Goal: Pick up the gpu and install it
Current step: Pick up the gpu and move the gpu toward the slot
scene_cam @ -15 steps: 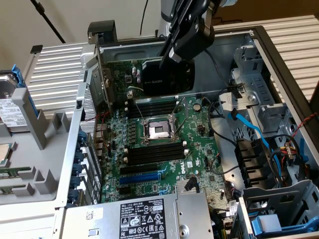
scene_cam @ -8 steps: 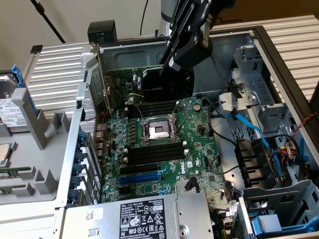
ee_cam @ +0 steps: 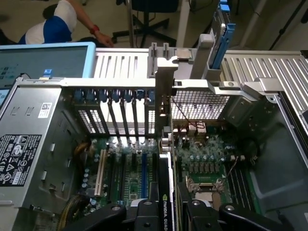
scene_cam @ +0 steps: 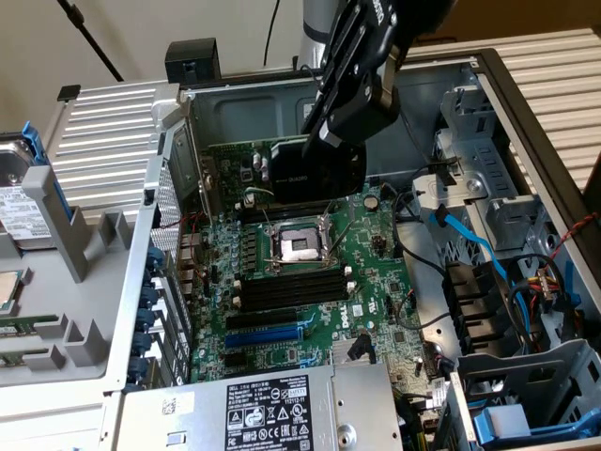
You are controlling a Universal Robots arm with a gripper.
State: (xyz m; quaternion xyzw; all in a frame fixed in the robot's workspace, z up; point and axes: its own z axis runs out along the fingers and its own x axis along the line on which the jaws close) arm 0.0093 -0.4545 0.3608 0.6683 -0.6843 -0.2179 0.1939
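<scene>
Gpu (scene_cam: 299, 175) sits gripped in the claw (scene_cam: 327, 132), held on edge inside the pc case (scene_cam: 235, 113). It hangs over the middle of the motherboard (scene_cam: 310, 319), between the expansion slots and the cpu socket (scene_cam: 293, 246). Pick-up looks done. Install prob. not: in the wrist view the silver bracket (ee_cam: 163, 96) pokes up above the case's rear wall, approx. in line w/ the slot openings, so the card doesn't look seated. Counts: 1 gpu, 1 claw, 1 motherboard, 1 cpu socket, 1 blue slot (scene_cam: 268, 335), 1 power supply. Memory slots (scene_cam: 291, 287): several side by side, exact no. unclear.
</scene>
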